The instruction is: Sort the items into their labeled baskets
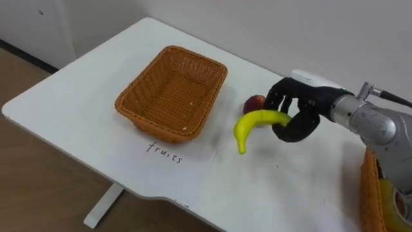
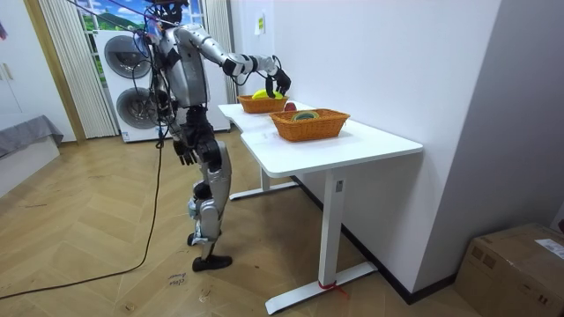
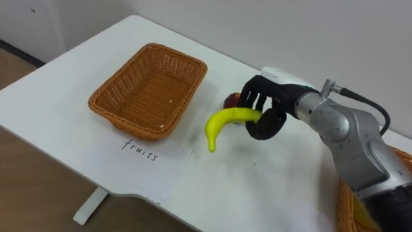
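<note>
1. Fruit basket [image 1: 161, 132], woven and orange, stands at the left of the white worktop [image 1: 84, 84], with a handwritten paper label [image 1: 164, 152] just in front of it.
2. Right of the basket is a yellow banana [image 1: 254, 122], tip pointing down, with a red fruit [image 1: 255, 102] just behind it.
3. The right hand [image 1: 296, 113] holds the banana's upper end, fingers curled round it.
4. A second basket [image 1: 368, 193] shows at the right edge.
5. In the room view the left hand [image 2: 185, 153] hangs by the hip; it is open.
</note>
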You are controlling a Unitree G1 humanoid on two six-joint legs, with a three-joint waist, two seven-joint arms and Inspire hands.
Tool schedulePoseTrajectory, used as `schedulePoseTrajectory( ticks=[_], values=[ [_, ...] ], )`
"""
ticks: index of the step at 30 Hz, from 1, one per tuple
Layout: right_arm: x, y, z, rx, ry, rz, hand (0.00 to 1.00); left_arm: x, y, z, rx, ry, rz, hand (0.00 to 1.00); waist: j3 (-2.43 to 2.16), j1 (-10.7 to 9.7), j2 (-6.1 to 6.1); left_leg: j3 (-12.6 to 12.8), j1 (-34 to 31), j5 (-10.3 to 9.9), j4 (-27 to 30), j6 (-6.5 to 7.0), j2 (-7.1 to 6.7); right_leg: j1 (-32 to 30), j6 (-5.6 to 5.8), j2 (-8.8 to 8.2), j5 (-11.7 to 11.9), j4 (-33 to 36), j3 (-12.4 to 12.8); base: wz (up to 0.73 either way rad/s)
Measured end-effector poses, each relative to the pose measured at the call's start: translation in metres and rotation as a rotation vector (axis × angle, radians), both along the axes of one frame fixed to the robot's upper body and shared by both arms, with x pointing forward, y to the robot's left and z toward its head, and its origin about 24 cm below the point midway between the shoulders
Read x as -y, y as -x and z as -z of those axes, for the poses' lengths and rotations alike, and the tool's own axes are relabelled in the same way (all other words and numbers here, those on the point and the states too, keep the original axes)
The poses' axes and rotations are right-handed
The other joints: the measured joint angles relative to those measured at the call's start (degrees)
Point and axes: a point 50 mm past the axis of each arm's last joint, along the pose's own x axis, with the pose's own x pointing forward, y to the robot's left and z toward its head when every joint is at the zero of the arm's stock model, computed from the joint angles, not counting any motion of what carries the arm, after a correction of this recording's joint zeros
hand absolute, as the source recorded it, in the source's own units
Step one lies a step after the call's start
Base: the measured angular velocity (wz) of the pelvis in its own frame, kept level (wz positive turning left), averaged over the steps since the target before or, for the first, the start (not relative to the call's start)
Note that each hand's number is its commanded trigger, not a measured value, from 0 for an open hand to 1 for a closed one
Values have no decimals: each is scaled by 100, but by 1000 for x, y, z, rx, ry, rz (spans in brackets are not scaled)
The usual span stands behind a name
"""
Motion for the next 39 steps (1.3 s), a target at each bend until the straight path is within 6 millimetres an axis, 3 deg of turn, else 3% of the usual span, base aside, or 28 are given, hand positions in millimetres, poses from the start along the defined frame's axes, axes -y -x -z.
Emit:
schedulePoseTrajectory(
  ticks=[5, 13, 27, 36, 39],
  values=[
    [-1, 0, 0, -8, -30, -2, 100, 0, 3, 0, -6, 1, -3, 0, 25, 159, -35, -106, -3, -4, 3, 0, -8, 42, 0, -1, 0, 1, -73, 8],
    [0, 0, 1, -12, -34, 0, 100, -1, 4, 0, -7, -1, -10, 0, 50, 245, 1, -158, 11, -4, 64, -1, -22, 123, 1, -4, 0, -6, -140, 4],
    [1, -9, -10, 35, -11, 11, 100, -3, 12, -1, 2, -7, -79, 0, 11, 324, -53, -187, 41, -9, 121, 12, -53, 185, 2, -37, -1, 19, -136, 0],
    [-3, -15, -24, 84, -3, 0, 100, -1, 26, 0, -47, 16, -96, 0, 47, 332, -5, -380, 111, -42, 222, 84, -186, 341, 100, -141, -61, 101, -192, 12],
    [-3, -15, -24, 85, -2, 1, 100, 0, 29, 0, -57, 31, -99, 0, 62, 424, 15, -425, 109, -53, 263, 99, -208, 379, 113, -155, -69, 102, -251, 9]
  ],
)
